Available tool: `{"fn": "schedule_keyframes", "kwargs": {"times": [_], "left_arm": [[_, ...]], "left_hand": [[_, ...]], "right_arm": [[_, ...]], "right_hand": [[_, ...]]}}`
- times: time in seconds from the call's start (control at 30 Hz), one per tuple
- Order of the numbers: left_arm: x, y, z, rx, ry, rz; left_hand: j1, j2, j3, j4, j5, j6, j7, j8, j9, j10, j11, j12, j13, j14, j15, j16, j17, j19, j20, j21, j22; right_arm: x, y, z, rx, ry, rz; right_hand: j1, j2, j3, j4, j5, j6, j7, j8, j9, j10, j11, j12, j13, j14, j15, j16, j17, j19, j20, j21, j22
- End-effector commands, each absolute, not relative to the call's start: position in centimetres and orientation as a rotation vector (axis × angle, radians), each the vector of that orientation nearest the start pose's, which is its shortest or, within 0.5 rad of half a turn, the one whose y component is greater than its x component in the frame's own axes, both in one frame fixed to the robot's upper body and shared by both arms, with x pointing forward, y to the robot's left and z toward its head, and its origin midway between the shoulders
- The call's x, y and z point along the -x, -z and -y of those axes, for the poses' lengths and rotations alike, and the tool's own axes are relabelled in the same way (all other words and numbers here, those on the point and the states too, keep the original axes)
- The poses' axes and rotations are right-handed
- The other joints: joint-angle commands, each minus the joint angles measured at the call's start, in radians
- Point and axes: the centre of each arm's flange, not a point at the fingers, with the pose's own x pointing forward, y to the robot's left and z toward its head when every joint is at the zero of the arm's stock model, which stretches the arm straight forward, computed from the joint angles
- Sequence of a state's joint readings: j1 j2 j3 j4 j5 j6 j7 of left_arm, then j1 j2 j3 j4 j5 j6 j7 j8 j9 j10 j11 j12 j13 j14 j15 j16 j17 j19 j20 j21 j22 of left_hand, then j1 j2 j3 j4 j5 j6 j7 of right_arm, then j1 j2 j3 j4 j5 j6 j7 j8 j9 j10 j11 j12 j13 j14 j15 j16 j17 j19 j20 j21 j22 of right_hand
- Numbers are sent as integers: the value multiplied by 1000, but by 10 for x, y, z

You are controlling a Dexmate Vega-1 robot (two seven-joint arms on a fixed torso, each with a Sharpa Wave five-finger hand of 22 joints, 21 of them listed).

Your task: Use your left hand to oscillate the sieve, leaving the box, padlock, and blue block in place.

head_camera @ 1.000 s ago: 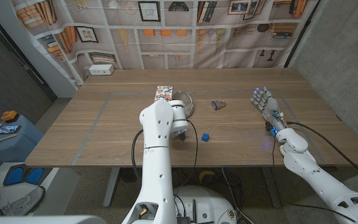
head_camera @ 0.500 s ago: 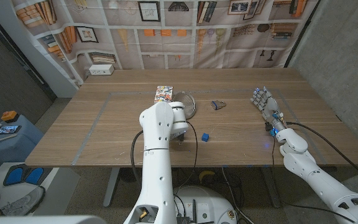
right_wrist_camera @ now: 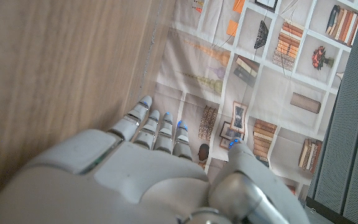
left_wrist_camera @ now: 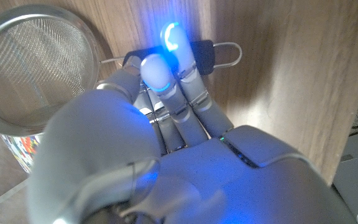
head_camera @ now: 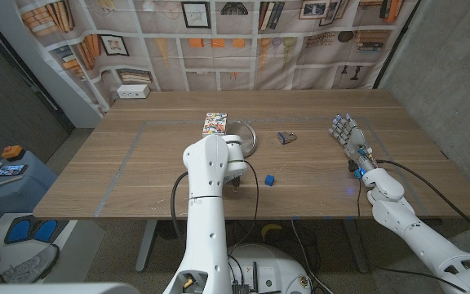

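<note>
Over the last second the sieve (head_camera: 246, 133) had swung slightly right across the table (head_camera: 121, 163) and its rim sat a touch nearer the front, so the oscillating looked underway, not finished. The left hand (left_wrist_camera: 166, 124) gripped its handle, fingers curled around it. The sieve, a round steel mesh bowl, lay beside the box (head_camera: 215, 122), with padlock (head_camera: 285, 137) and block (head_camera: 269, 180) apart. The right hand (head_camera: 348, 135) waited with fingers spread.
</note>
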State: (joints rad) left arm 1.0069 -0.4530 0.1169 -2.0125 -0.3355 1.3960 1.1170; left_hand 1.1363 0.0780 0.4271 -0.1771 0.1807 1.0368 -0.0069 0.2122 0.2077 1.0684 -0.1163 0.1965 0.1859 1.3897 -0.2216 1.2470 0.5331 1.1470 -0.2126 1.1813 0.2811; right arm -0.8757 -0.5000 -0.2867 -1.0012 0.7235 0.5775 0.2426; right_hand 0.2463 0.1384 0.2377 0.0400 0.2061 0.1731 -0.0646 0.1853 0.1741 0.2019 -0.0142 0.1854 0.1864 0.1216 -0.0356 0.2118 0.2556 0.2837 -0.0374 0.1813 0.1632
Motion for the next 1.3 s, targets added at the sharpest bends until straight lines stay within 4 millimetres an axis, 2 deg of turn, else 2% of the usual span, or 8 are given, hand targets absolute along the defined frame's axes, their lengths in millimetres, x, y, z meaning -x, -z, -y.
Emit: {"fn": "schedule_keyframes", "kwargs": {"times": [0.03, 0.6, 0.63, 0.77, 1.3], "left_arm": [[-518, 57, -108, 127, -421, -443], [-518, 45, -113, 62, -364, -360], [-517, 44, -113, 60, -361, -356], [-515, 41, -115, 47, -345, -334], [-504, 34, -128, 11, -194, -265]], "left_hand": [[10, 1, 9, 3, -2, 20, 4, 8, 9, 70, -54, 5, 6, 15, 2, 13, 1, -7, -2, 15, -6], [15, 3, 15, 4, -8, 34, 3, 13, 18, 96, -53, 0, 10, 9, 2, 20, -29, -26, -3, 54, -45], [15, 2, 15, 5, -9, 35, 1, 14, 18, 100, -63, 0, 10, 8, 2, 19, -36, -29, -2, 60, -50], [17, 0, 15, 4, -9, 37, 2, 15, 20, 103, -55, -1, 11, 10, 2, 21, -45, -33, -3, 72, -59], [20, -2, 17, 4, -7, 40, 4, 15, 23, 105, -54, -3, 12, 7, 2, 34, -54, -44, -3, 103, -75]], "right_arm": [[-648, 92, 374, -60, -150, 654], [-647, 95, 365, -68, -156, 658], [-646, 95, 364, -67, -156, 659], [-645, 95, 363, -64, -156, 662], [-640, 94, 358, -54, -165, 667]], "right_hand": [[-10, 1, 7, -1, -3, 7, 4, 3, 3, 11, -3, 7, 0, 8, 0, 8, 0, 7, 0, 5, 3], [-13, 1, 10, -4, -3, 9, 5, 3, 3, 9, -3, 6, 0, 9, 2, 8, -1, 7, 0, 5, 3], [-14, 0, 10, -4, -3, 9, 5, 3, 3, 9, -3, 6, 0, 8, 1, 8, -1, 7, 0, 5, 3], [-14, 1, 10, -4, -4, 8, 6, 3, 3, 9, -3, 6, 0, 8, 0, 8, 0, 7, 1, 5, 3], [-16, 0, 13, -7, -4, 8, 6, 3, 3, 9, -2, 6, 0, 7, 0, 8, -1, 7, 0, 5, 3]]}}
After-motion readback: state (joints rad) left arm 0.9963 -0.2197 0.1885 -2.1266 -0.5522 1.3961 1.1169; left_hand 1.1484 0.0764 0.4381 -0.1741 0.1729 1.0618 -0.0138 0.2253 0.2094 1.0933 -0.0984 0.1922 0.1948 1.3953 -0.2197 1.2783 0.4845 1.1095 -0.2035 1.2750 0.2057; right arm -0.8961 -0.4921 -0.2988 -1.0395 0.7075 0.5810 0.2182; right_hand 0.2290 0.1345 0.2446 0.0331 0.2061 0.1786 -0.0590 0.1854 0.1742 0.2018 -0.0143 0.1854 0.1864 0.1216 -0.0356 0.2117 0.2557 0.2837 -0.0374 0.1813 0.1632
